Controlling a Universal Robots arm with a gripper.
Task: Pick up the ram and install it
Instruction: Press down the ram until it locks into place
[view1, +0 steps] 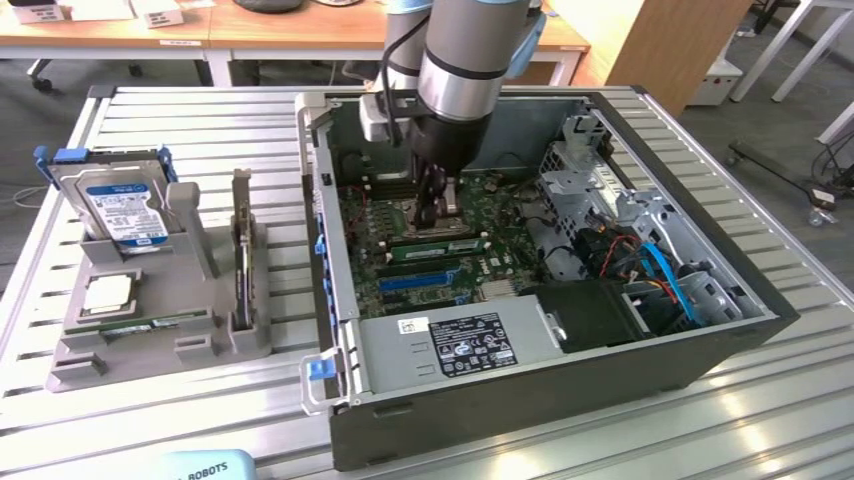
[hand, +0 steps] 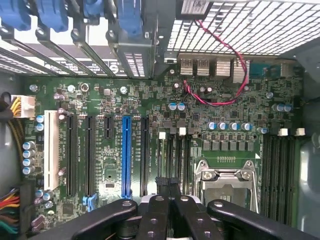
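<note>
- The end effector (view1: 430, 222) is seen closed inside the open computer case (view1: 534, 400), fingertips pressed together just above the motherboard (hand: 150, 125).
- A green ram (view1: 438, 243) stick is seated just beside the fingertips.
- "ROBOTS" is read on a pale blue label (view1: 207, 468), well apart on the ribbed metal surface (view1: 160, 420).

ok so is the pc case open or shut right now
Open: the pc case has no side panel, so the motherboard lies exposed, with the gripper lowered inside.

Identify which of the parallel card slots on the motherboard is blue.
The blue slot, flanked on both sides by black slots; the others are black, apart from one white slot.
</note>
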